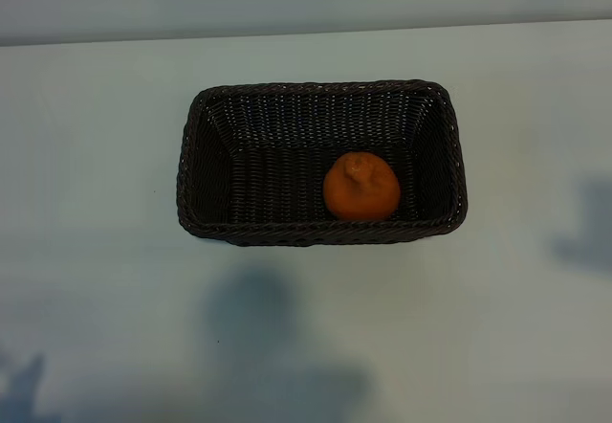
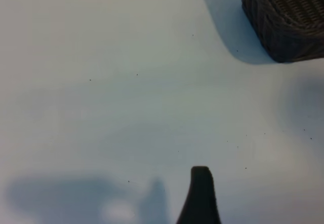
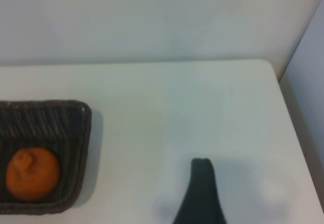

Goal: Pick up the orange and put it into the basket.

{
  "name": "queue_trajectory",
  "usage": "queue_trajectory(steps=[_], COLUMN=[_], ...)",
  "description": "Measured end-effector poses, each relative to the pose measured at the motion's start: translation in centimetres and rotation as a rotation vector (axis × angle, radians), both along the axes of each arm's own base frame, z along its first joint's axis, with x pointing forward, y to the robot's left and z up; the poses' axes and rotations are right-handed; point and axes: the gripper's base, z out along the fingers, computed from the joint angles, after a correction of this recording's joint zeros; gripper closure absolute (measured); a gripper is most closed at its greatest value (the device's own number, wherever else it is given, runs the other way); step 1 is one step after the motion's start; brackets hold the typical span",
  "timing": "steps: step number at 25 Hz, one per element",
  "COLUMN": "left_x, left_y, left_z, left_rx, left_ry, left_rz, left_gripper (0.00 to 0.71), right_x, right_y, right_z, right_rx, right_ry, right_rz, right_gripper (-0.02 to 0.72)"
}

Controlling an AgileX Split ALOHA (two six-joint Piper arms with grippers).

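White table bore the basket holding the orange; both grippers stood open, empty, well apart from it.

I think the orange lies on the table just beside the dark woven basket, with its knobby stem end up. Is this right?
Not quite. The orange lies inside the basket, on its floor near one long wall, as the exterior view shows. Its knobby stem end does face up.
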Motion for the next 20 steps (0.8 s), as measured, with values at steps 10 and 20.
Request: queue_trajectory(steps=[10, 20], left_x=[0.0, 0.0], left_y=[0.0, 0.0], left_z=[0.0, 0.0], left_rx=[0.000, 0.000], left_ry=[0.000, 0.000], left_rz=[0.000, 0.000], left_gripper=[0.118, 0.118], right_x=[-3.3, -5.1], right_y=[0.0, 0.0], right_z=[-8.1, -12.1], right_rx=[-0.040, -0.026], right_ry=[-0.068, -0.090], right_rz=[-0.041, -0.038], right_gripper=[0.153, 0.153])
